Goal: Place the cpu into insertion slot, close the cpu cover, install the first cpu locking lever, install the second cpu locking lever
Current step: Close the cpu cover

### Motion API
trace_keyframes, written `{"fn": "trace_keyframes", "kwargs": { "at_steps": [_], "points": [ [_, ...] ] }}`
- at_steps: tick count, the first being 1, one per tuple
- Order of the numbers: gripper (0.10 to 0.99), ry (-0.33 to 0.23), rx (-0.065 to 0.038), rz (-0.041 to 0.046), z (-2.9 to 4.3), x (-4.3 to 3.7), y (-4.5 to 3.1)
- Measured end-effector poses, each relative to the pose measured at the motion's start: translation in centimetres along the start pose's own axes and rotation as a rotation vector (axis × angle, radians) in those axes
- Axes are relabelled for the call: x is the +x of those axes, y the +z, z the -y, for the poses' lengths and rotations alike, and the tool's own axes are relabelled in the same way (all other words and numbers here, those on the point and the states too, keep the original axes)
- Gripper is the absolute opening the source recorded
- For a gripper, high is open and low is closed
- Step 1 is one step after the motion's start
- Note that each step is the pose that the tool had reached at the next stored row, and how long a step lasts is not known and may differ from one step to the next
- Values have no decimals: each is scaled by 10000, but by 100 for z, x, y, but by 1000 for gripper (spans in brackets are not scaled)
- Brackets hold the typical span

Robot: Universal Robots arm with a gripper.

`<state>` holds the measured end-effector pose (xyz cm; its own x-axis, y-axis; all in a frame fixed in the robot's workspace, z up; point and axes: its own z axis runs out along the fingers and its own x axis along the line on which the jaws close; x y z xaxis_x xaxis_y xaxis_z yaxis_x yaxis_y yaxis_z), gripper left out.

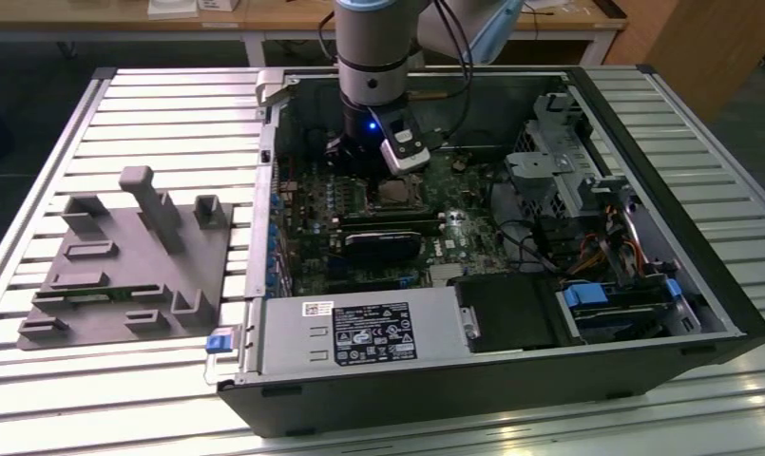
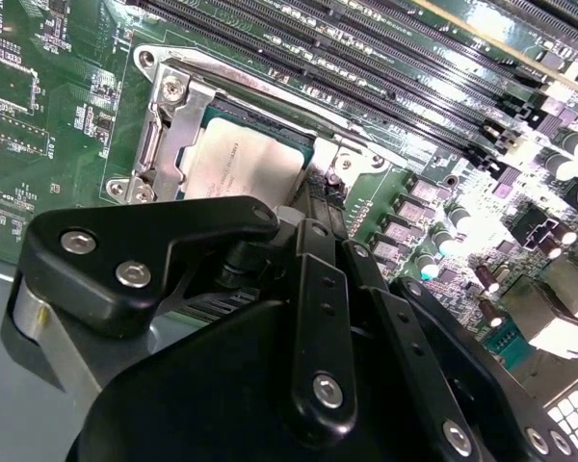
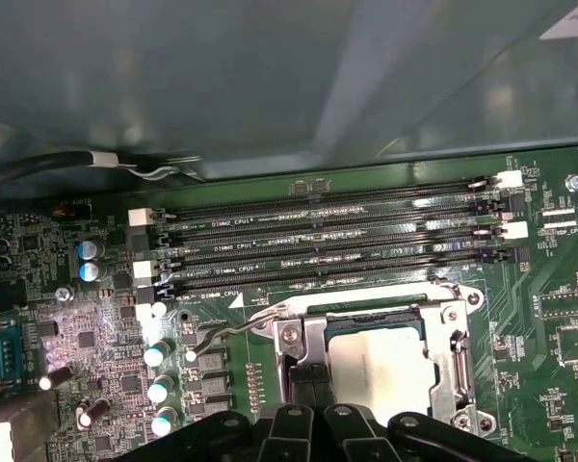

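Observation:
The cpu (image 3: 380, 371) lies flat in the insertion slot (image 3: 366, 303) on the green board, its pale metal face showing through the window of the cpu cover (image 3: 453, 361). The silver cover lies down over it, as the second wrist view also shows around the cpu (image 2: 241, 164) and cover (image 2: 173, 120). My gripper (image 3: 308, 385) stands at one edge of the socket, its black fingers together and holding nothing. A thin wire locking lever (image 3: 217, 334) sticks out from the socket's corner beside the fingers. In the exterior view my gripper (image 1: 372, 176) hangs just over the socket (image 1: 392, 195).
Long black memory slots (image 3: 337, 245) run beside the socket, with capacitors (image 3: 159, 390) on another side. The open computer case (image 1: 484, 380) walls me in; a drive cage (image 1: 553, 142) and cables (image 1: 610, 247) stand at the exterior view's right. A grey fixture plate (image 1: 128, 266) lies outside.

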<state>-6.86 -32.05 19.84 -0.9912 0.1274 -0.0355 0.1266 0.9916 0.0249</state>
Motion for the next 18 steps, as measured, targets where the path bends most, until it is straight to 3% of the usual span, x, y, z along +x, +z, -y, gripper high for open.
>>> {"fn": "trace_keyframes", "kwargs": {
  "at_steps": [18],
  "points": [
    [106,0,0,1,-2,-7,-37]
  ]
}}
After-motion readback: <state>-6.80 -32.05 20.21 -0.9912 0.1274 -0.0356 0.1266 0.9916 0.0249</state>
